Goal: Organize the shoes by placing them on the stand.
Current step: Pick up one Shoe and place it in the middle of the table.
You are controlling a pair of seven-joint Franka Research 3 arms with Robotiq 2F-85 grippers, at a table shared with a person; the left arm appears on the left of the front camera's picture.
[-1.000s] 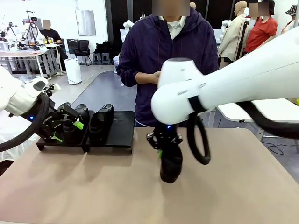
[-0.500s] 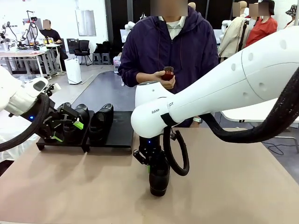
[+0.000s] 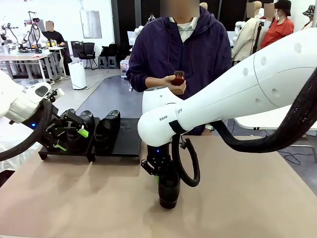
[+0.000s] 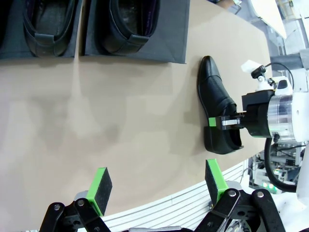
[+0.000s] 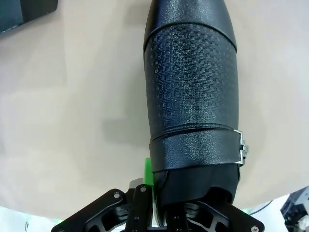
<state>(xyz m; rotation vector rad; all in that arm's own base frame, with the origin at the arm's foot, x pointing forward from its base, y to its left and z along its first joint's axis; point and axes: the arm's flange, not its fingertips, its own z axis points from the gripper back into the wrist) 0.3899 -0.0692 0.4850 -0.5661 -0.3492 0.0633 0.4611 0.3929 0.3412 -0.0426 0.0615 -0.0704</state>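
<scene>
I had the right pincer [image 3: 159, 174] clenched on the heel rim of the last shoe [image 3: 169, 186], on the worktop [image 3: 247, 198] just right of the stand [image 3: 130, 139]. My left pincer [image 4: 157, 186] hung released. I judged that thin grip could let the shoe swing and clip the stand's edge.

A robotics lab or open workshop hall is indicated. A tan surface [image 3: 257, 198] is shared with a person in a purple jacket [image 3: 185, 54]. Behind, a grey polished floor [image 3: 106, 91], another worktable loaded with equipment [image 3: 27, 52], black office chairs [image 3: 89, 52] and a white air purifier [image 3: 78, 74] are seen, with further people standing about.
</scene>
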